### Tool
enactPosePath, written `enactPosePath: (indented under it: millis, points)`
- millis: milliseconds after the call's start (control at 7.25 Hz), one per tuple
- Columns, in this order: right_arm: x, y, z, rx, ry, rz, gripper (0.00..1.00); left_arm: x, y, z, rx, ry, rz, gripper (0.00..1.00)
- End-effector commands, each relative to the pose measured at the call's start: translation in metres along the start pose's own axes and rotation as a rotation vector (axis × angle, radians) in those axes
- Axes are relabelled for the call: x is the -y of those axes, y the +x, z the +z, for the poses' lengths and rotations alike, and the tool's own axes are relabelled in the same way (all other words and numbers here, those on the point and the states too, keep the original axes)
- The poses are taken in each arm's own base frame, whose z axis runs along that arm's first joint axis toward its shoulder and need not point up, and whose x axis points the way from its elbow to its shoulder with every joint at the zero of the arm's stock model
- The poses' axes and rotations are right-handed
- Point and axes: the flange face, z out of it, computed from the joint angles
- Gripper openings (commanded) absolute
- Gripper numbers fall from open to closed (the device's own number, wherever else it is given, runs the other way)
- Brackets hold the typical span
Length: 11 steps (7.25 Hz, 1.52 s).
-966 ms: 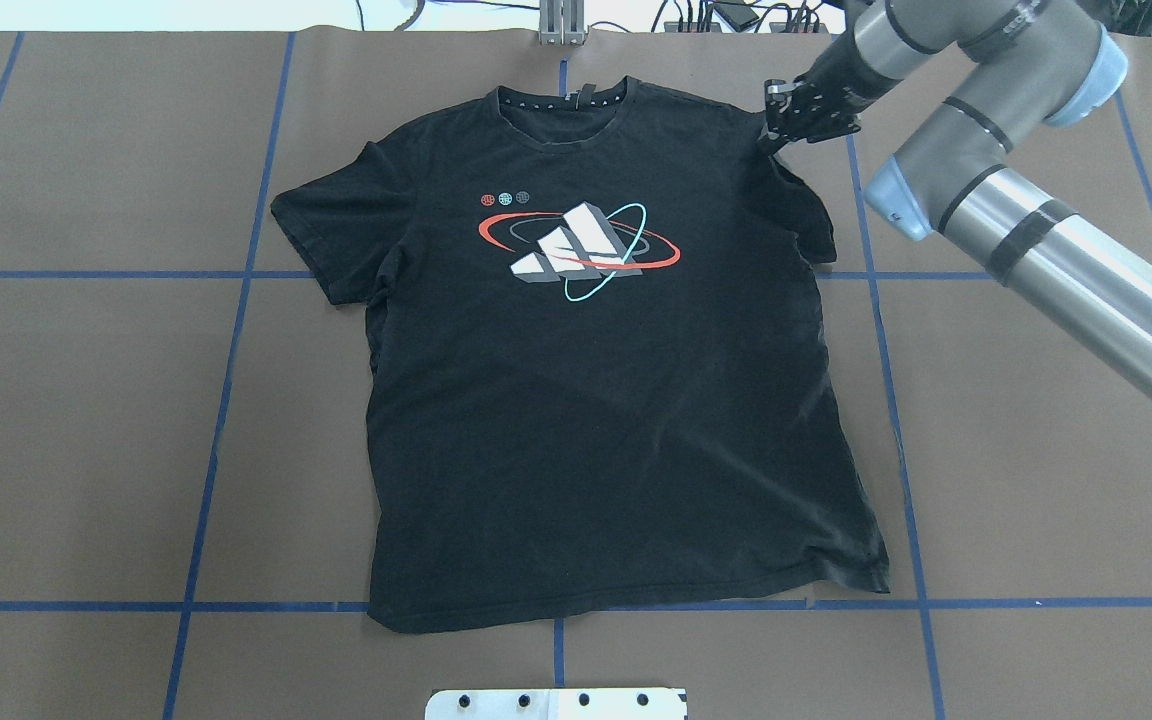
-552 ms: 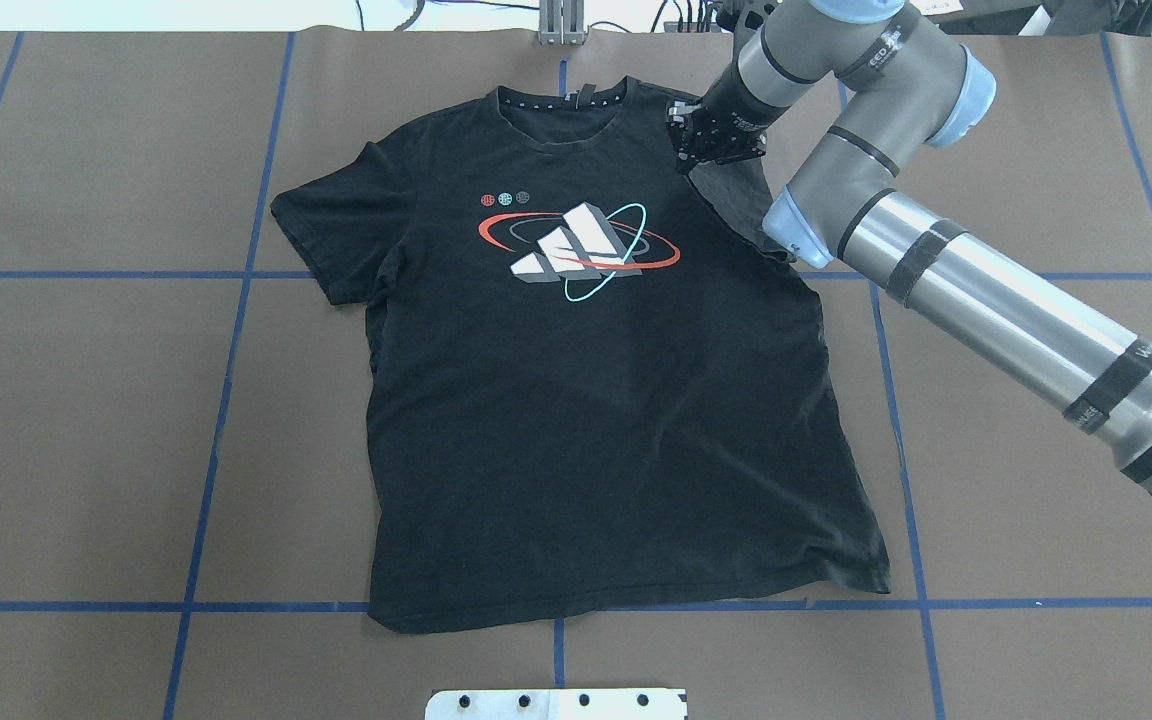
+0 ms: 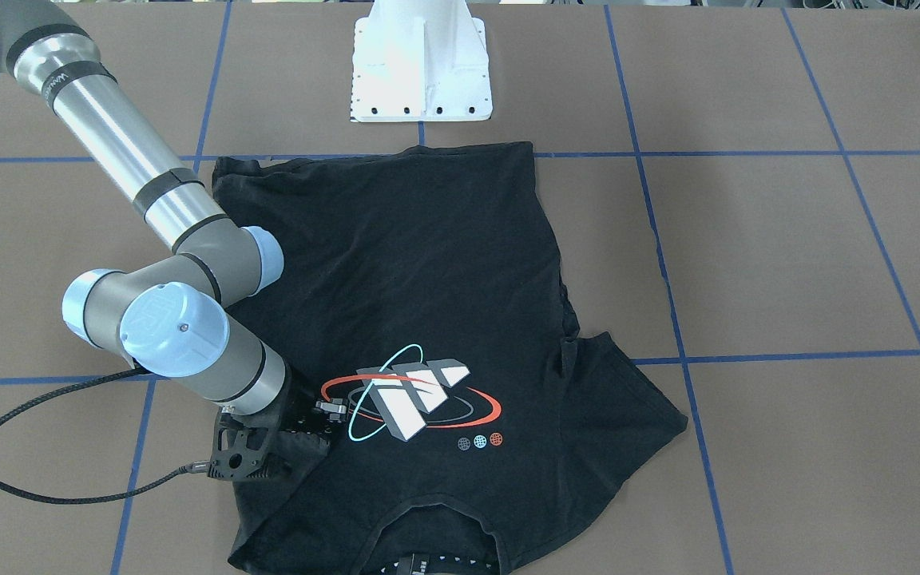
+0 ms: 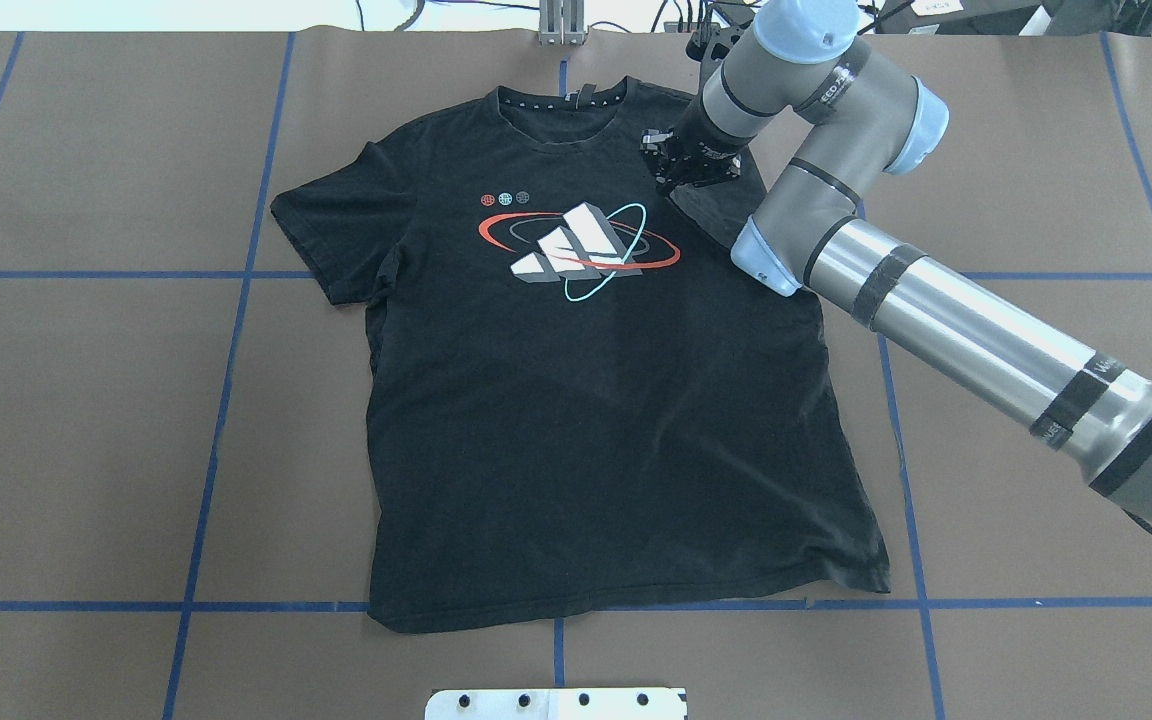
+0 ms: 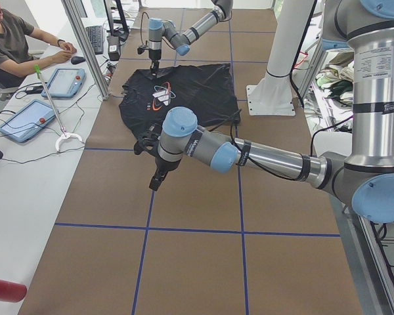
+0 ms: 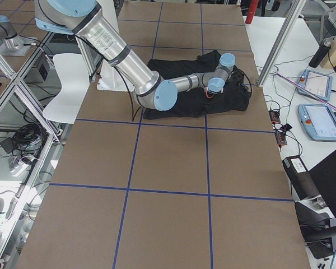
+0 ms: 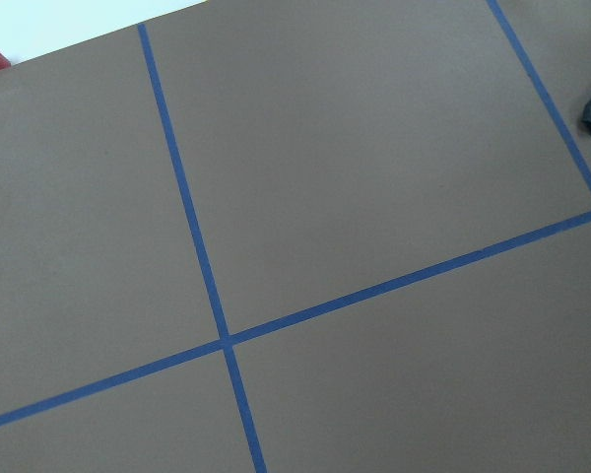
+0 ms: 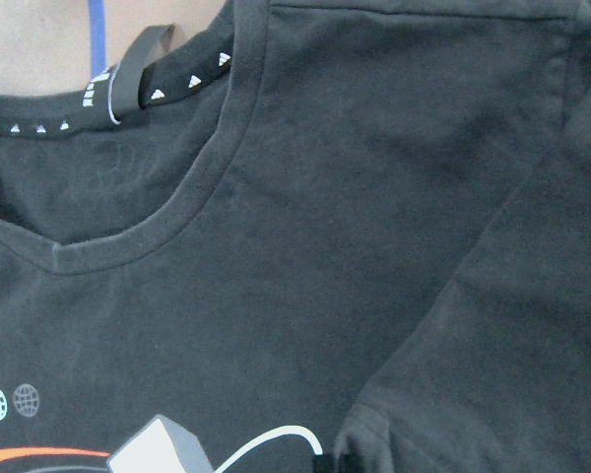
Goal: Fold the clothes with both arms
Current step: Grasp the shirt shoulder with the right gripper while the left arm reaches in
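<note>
The black T-shirt [image 4: 596, 420] lies flat, print up, collar at the far edge; its orbit-ring logo [image 4: 581, 245] and three small dots show. My right gripper [image 4: 669, 180] is shut on the shirt's right sleeve [image 4: 726, 205], held folded inward over the chest beside the logo. It also shows in the front-facing view [image 3: 331, 411]. The right wrist view shows the collar [image 8: 207, 168] and the folded sleeve [image 8: 512, 335]. My left gripper [image 5: 156, 182] hovers over bare table away from the shirt, seen only in the left view; I cannot tell whether it is open.
Brown paper table with blue tape lines [image 7: 217, 325]. The white pedestal base [image 3: 422, 64] stands at the robot's side. The shirt's other sleeve [image 4: 326, 230] lies spread flat. A black cable [image 3: 45, 479] loops from the right arm to its gripper, above the table. An operator [image 5: 13, 39] sits at a side desk.
My right gripper has moved left and slightly nearer, from the shirt's shoulder edge toward the logo, pulling the right sleeve over the chest. The shirt's body has stayed in place.
</note>
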Motion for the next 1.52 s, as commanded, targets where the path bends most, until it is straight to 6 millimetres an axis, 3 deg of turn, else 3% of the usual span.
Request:
enactPosePath:
  millis: [0, 138, 276, 414, 552, 690, 828, 966, 1103, 1379]
  points:
    - [-0.006, -0.01, -0.009, 0.028, 0.001, -0.016, 1.0, 0.048, 0.057, 0.067, -0.099, -0.019, -0.002, 1.0]
    - [-0.009, 0.001, -0.017, 0.035, 0.004, -0.018, 1.0, 0.075, 0.107, 0.105, -0.149, -0.055, -0.039, 1.0]
    - [-0.019, 0.024, -0.014, 0.027, 0.008, -0.014, 1.0, 0.105, 0.134, 0.139, -0.182, -0.075, -0.01, 0.99]
    - [-0.027, 0.048, -0.016, 0.025, 0.005, -0.011, 1.0, 0.138, 0.149, 0.17, -0.197, -0.099, -0.002, 0.99]
    - [-0.042, 0.072, -0.023, 0.027, 0.006, -0.012, 1.0, 0.171, 0.188, 0.205, -0.227, -0.13, 0.038, 0.98]
    - [-0.053, 0.094, -0.025, 0.02, 0.009, -0.011, 1.0, 0.188, 0.202, 0.248, -0.246, -0.148, 0.065, 0.96]
    - [-0.06, 0.103, -0.03, 0.023, 0.011, -0.013, 1.0, 0.2, 0.198, 0.273, -0.27, -0.105, 0.078, 0.94]
    - [-0.063, 0.109, -0.029, 0.019, 0.008, -0.011, 1.0, 0.196, 0.207, 0.294, -0.285, -0.112, 0.066, 0.87]
    - [-0.063, 0.109, -0.03, 0.019, 0.011, -0.011, 1.0, 0.201, 0.217, 0.298, -0.294, -0.113, 0.072, 0.75]
    - [-0.063, 0.112, -0.03, 0.015, 0.014, -0.011, 1.0, 0.198, 0.227, 0.312, -0.296, -0.136, 0.074, 0.67]
